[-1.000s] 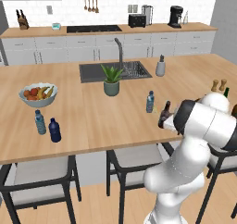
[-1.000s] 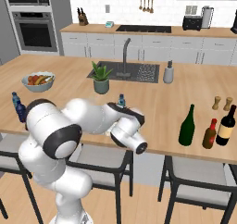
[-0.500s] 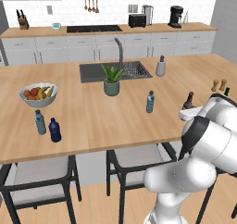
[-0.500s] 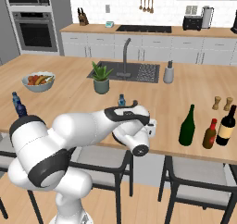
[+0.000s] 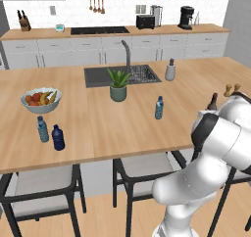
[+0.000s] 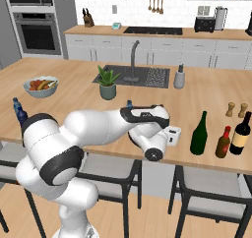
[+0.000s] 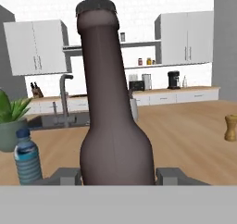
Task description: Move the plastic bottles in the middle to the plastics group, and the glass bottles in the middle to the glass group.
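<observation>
Right of the water bottle (image 7: pixel 28 160), the brown bottle (image 7: pixel 113 121) rides clamped in the gripper (image 7: pixel 118 176), carried a good way from that bottle toward the glass group (image 6: pixel 240 133) over the counter (image 5: pixel 98 118); delivery looks underway.

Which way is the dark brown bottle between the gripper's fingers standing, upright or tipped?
Upright. In the hand view the dark brown bottle rises straight, cap on top, parallel to the kitchen's cabinets, with the gripper fingers either side of its body.

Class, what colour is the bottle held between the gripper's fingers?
Dark brown bottle, with a darker cap; clearest in the hand view.
</observation>
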Robot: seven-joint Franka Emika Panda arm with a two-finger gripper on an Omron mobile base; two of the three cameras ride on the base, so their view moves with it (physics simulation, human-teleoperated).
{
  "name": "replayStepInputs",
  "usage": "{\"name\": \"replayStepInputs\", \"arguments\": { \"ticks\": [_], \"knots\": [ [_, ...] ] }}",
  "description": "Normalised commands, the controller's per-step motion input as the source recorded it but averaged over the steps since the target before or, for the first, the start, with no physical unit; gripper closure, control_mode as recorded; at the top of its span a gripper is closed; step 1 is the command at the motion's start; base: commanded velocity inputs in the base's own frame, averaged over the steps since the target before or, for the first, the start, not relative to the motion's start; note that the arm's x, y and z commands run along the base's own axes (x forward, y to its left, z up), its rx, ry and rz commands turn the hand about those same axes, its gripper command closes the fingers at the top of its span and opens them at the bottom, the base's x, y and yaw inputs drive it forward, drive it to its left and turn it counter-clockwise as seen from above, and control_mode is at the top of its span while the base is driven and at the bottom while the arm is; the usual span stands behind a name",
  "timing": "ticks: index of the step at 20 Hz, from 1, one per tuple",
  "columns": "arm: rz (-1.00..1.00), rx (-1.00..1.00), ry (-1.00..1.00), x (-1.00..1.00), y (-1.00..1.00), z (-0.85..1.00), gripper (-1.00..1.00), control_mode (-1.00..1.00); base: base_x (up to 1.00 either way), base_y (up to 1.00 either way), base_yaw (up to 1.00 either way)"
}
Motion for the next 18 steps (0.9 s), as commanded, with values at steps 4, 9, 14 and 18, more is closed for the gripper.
{"name": "replayStepInputs", "arguments": {
  "ticks": [4, 9, 14, 18],
  "knots": [
    [-0.02, 0.0, 0.0, 0.0, -0.29, -0.24, 1.0, -1.0, 0.0, 0.0, 0.0],
    [-0.05, -0.01, 0.0, 0.0, -0.2, -0.5, 1.0, -1.0, 0.0, 0.0, 0.0],
    [-0.05, 0.0, 0.0, 0.0, -0.21, -0.45, 1.0, -1.0, 0.0, 0.0, 0.0],
    [-0.05, 0.0, 0.0, 0.09, -0.19, -0.13, 1.0, -1.0, 0.0, 0.0, 0.0]
  ]
}}
